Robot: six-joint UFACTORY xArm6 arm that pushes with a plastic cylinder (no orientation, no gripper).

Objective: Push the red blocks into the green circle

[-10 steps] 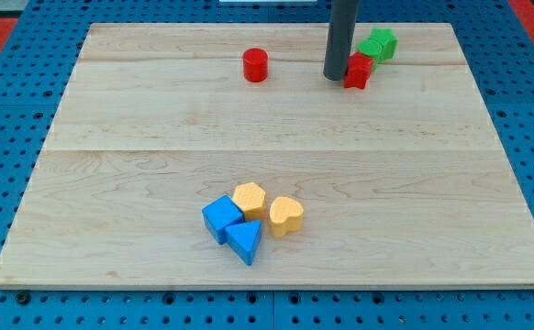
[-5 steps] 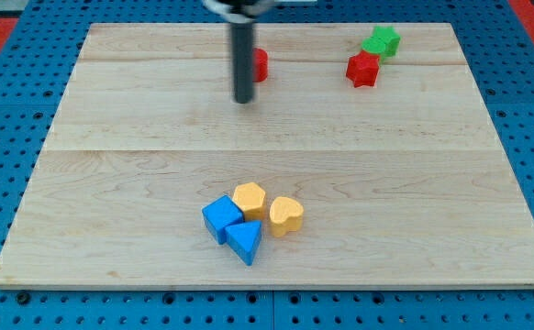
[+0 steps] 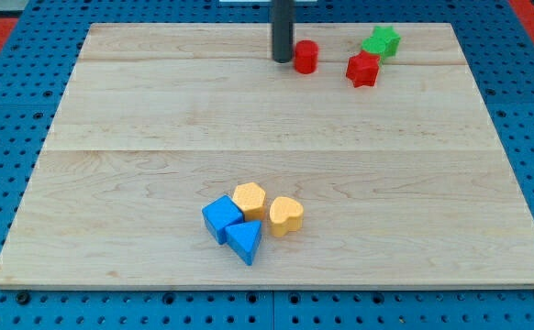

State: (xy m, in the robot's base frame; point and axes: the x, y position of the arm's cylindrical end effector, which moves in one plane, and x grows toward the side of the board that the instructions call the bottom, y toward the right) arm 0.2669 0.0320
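Note:
A red cylinder [image 3: 305, 57] stands near the view's top, a little right of centre. My tip [image 3: 282, 60] is at its left side, touching or nearly touching it. A red star-shaped block [image 3: 362, 69] lies further to the right, apart from the cylinder. A green star-shaped block [image 3: 380, 42] sits just above and right of the red star, close to it. A green circle shows between the two stars.
A cluster sits low in the view, left of centre: a blue cube [image 3: 221, 218], a blue triangle [image 3: 245, 241], a yellow hexagon [image 3: 249, 199] and a yellow heart [image 3: 286, 215]. The wooden board [image 3: 139, 137] rests on a blue pegboard.
My tip swung from beside the red star to the cylinder's left side. The red cylinder has slid right, from about x 307 to x 362, towards the red star.

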